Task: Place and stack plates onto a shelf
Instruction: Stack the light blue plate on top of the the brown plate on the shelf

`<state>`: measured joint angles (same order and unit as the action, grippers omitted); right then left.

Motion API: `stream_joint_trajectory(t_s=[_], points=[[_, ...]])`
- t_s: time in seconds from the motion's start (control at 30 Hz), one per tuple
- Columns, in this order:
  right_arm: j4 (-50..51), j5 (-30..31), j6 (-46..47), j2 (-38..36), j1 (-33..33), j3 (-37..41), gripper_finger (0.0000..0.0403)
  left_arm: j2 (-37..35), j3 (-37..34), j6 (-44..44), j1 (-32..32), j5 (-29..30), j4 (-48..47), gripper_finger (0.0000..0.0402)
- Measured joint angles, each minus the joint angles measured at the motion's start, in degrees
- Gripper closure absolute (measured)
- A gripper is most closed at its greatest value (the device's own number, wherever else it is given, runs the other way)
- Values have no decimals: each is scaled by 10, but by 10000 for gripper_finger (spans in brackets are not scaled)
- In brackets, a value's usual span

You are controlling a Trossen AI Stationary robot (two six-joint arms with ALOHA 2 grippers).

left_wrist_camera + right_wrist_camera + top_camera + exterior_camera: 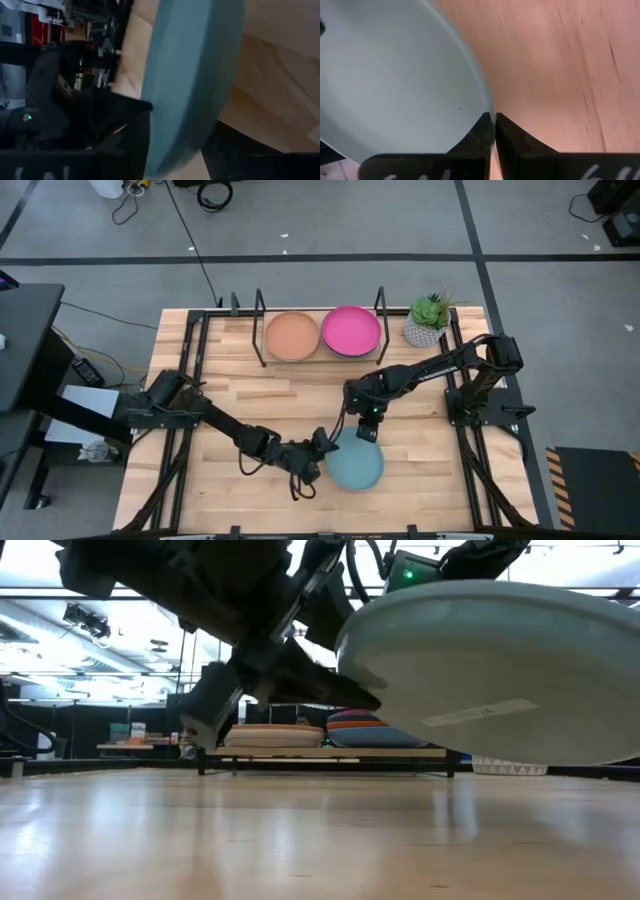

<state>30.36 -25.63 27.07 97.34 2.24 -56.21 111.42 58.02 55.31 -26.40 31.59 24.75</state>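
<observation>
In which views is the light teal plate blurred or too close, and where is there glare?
Low view: the light teal plate looms close and soft, with bright ceiling lights behind it. Left wrist view: its edge is blurred. Right wrist view: the plate is sharp at the right gripper. High view: even light, no glare.

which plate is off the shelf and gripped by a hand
The light teal plate, at the table's near edge. The right hand pinches its rim, lifted off the table; the orange plate and pink plate sit on the shelf.

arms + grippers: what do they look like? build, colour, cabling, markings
Both arms are black, jointed segments with loose black cables. The left gripper and right gripper have dark, wedge-shaped fingers. A green light glows near the right wrist; pale lettering shows on the right gripper body.
</observation>
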Motion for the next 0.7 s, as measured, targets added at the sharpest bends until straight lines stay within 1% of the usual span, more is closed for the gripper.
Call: stream_joint_trajectory(t_s=[0.1, 0.23, 0.37, 0.43, 0.57, 0.7], points=[[-3, 0, 0, 0, -5, 0, 383, 0, 0, -2, 0, -29, 8, 254], [-4, -4, -2, 0, -9, 0, 383, 0, 0, 0, -2, -60, 4, 290], [-15, -4, -3, 0, -10, 0, 378, 0, 0, 2, -5, -70, -1, 334], [-21, -4, -4, 0, -10, 0, 372, 0, 0, -2, -6, -69, -3, 347], [-28, -2, -5, 0, -10, 0, 352, 0, 0, -6, -5, -71, -2, 348], [-10, -22, -9, 0, -16, -9, 334, 0, 0, -7, -5, -71, -1, 331]])
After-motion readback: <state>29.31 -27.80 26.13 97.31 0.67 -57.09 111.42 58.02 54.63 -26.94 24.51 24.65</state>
